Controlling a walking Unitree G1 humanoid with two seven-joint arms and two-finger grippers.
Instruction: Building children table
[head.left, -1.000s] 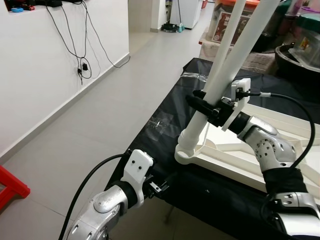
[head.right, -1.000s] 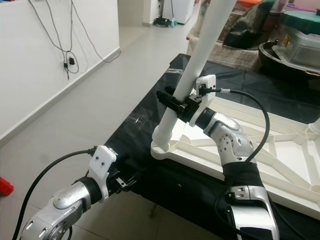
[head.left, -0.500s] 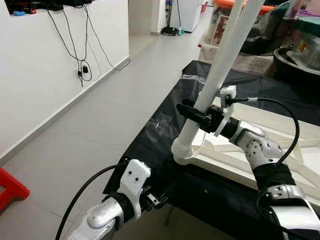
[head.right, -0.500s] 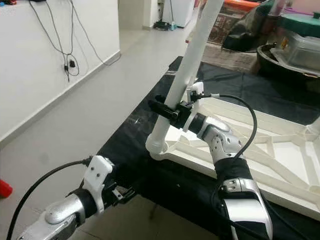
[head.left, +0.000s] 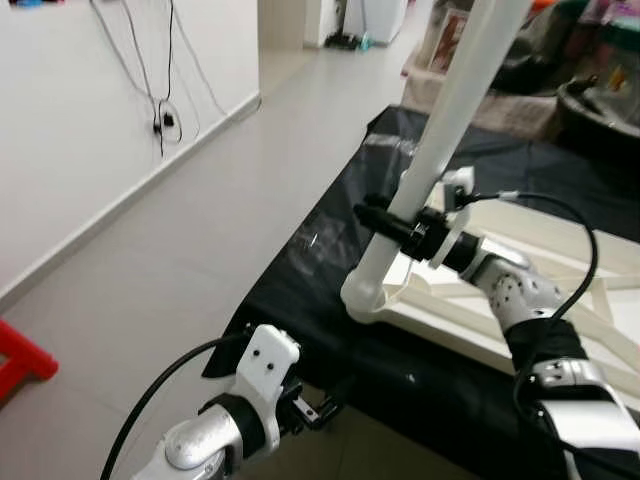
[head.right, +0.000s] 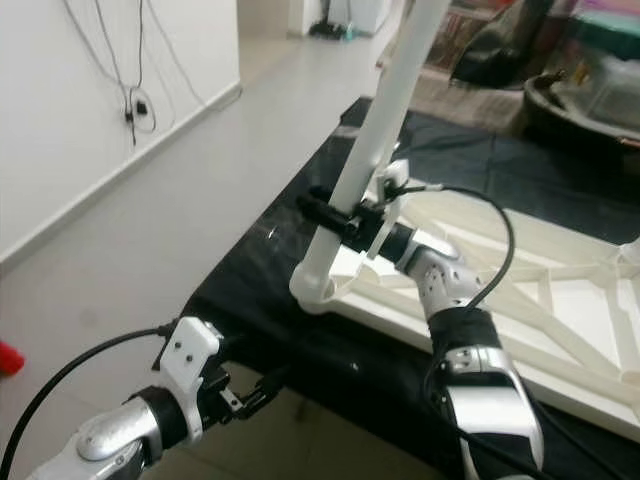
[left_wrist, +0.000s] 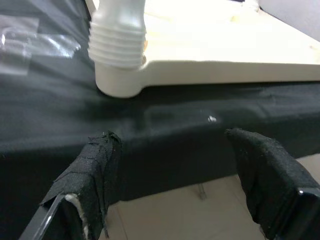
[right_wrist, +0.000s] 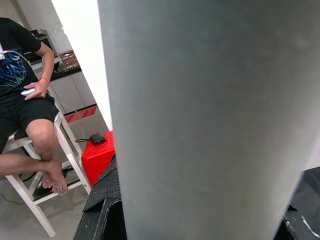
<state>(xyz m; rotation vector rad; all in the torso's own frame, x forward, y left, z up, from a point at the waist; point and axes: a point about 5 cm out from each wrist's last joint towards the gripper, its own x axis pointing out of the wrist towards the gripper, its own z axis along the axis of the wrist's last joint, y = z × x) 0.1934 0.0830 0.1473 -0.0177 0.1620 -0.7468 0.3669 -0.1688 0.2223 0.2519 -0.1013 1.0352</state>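
Observation:
The white table top (head.left: 452, 336) lies upside down on a black cloth (head.left: 330, 250). A long white leg (head.left: 455, 110) stands tilted in its near corner socket (head.left: 362, 297). My right gripper (head.left: 372, 215) is shut on the leg a little above the socket; the right wrist view has the leg (right_wrist: 200, 125) very close up. My left gripper (head.left: 315, 410) hangs open at the cloth's front edge. In the left wrist view the gripper (left_wrist: 175, 165) holds nothing between its black fingers (left_wrist: 95, 170), and the socket (left_wrist: 117, 55) sits ahead of them.
Grey floor tiles (head.left: 150, 260) and a white wall with hanging cables (head.left: 160, 110) lie to the left, with a red object (head.left: 20, 355) on the floor. Boxes and a dark basin (head.left: 600, 110) crowd the back right. A person (right_wrist: 25, 100) sits on a white stool beside a red box (right_wrist: 97, 155).
The camera has shifted, so the whole scene sits a little differently. My right gripper keeps its hold on the leg. My left gripper has sunk slightly lower by the cloth's edge.

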